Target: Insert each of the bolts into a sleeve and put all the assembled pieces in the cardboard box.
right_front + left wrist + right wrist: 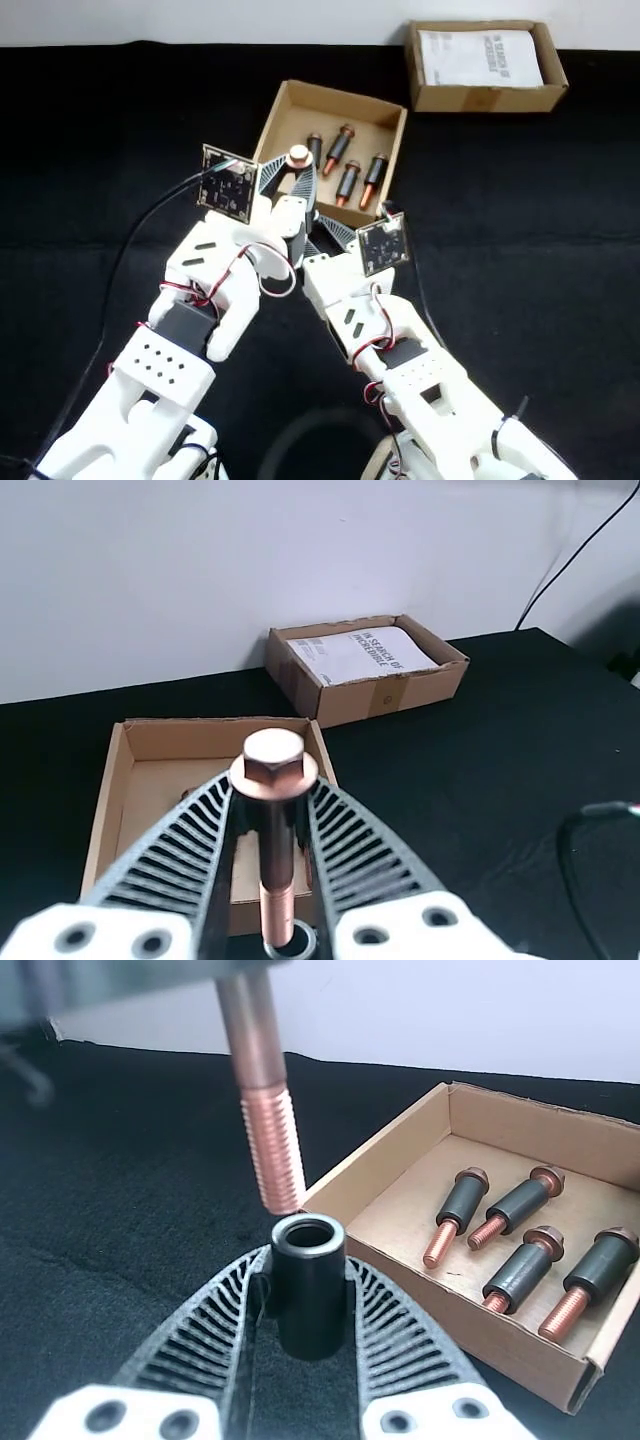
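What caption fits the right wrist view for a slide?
Right tool holds a black sleeve upright, a copper bolt poised tip-down above its mouth; four assembled pieces lie in the cardboard box.

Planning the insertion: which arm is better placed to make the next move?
Probably left: the left gripper holds the bolt upright, tip just above the sleeve that the right gripper clamps mouth-up.

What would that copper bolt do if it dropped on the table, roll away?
Probably roll in a curve: the bolt has a round shaft but a wider head. It looks solid metal, so likely stiff and heavy for its size.
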Controlling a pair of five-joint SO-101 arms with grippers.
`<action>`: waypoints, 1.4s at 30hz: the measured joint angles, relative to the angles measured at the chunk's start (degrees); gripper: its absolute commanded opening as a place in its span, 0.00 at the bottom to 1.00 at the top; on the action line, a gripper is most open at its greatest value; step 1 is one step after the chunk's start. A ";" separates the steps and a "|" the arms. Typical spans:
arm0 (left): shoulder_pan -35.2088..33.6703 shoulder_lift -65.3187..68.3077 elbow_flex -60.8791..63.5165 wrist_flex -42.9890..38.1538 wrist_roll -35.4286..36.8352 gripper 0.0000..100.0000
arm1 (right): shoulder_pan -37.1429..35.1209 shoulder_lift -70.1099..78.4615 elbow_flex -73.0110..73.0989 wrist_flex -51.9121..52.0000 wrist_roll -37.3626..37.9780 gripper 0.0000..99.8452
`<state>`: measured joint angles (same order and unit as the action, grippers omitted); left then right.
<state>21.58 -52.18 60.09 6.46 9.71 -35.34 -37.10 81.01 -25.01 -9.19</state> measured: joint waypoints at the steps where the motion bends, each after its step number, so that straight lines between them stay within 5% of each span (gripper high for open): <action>1: 0.09 0.00 0.00 0.00 0.00 0.01 | 0.00 0.00 0.00 0.00 0.00 0.01; 36: 2.81 2.11 2.64 0.44 5.19 0.01 | 0.18 -0.09 0.00 -0.09 0.00 0.01; 42: 2.81 2.11 2.64 6.33 5.36 0.18 | 0.00 -0.09 0.00 -0.09 0.18 0.01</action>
<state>24.40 -50.07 62.73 12.79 15.08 -35.34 -37.19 81.01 -25.10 -9.01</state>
